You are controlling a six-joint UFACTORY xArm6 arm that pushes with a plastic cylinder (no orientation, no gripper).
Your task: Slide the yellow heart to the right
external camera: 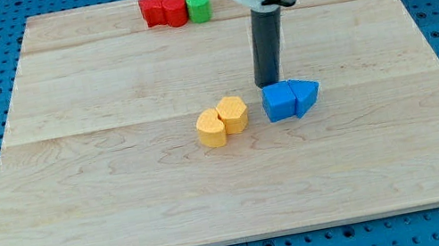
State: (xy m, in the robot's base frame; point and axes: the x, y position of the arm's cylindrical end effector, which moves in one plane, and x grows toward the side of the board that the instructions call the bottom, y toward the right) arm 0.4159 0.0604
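Yellow heart (212, 129), tip (269, 85) apart.

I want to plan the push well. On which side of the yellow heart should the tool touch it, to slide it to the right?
Touch the yellow heart on its face toward the view's left, low on the block, and push rightward. My tip now stands right of it, just behind the blue blocks, so it must circle around. Another yellow block touches the heart's right side and would probably move too.
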